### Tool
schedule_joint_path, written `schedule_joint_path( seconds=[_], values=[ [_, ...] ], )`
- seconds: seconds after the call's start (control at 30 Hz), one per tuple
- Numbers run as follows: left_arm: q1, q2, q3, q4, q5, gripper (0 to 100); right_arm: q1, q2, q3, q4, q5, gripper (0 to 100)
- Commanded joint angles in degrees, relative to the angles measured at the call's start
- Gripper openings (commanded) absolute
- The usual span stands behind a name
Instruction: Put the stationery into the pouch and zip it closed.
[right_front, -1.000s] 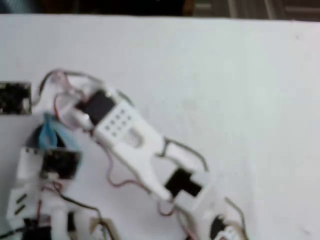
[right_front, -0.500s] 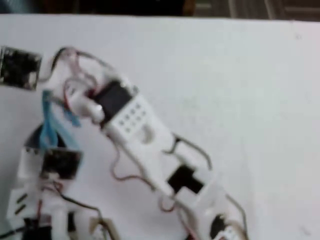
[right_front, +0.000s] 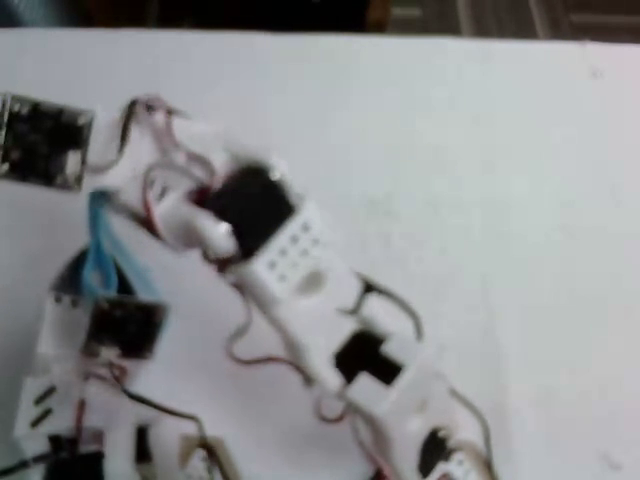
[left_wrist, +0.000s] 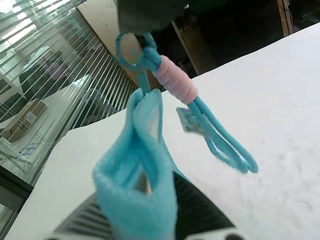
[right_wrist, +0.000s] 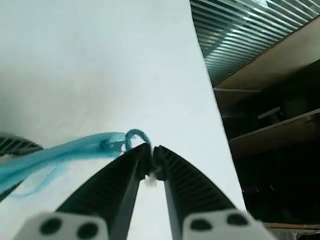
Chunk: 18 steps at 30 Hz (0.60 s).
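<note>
Two claws share the work: the right claw (right_wrist: 150, 157) is pinched tight on the zip pull (right_wrist: 135, 137), likely to draw it along, while the left claw (left_wrist: 145, 200) clamps the pouch (left_wrist: 137, 160) as an anchor. The pouch is soft, bright blue, held up near the left edge of the table (right_front: 450, 150), looped cord (left_wrist: 225, 147) and pink bead (left_wrist: 174, 81) dangling.

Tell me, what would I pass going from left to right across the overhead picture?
First a dark circuit board → blue pouch → right arm's black motor → bare white table.
</note>
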Motion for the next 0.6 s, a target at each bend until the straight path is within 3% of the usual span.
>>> schedule_joint_path(
  seconds=[0.0,0.2,0.47,0.57],
  values=[
    [-0.6,1.2,14.0,1.0,-1.0,2,-0.3,-1.5,-5.0,3.7,-0.3,1.9],
    [-0.6,1.2,13.9,1.0,-1.0,2,-3.1,-1.5,-9.4,10.9,0.1,1.9],
    [-0.6,1.2,13.6,1.0,-1.9,2,1.4,5.1,-3.9,9.9,8.4,2.2],
    [-0.6,1.2,13.6,1.0,-5.4,2,1.9,9.5,-4.5,7.3,7.8,9.0]
  ],
)
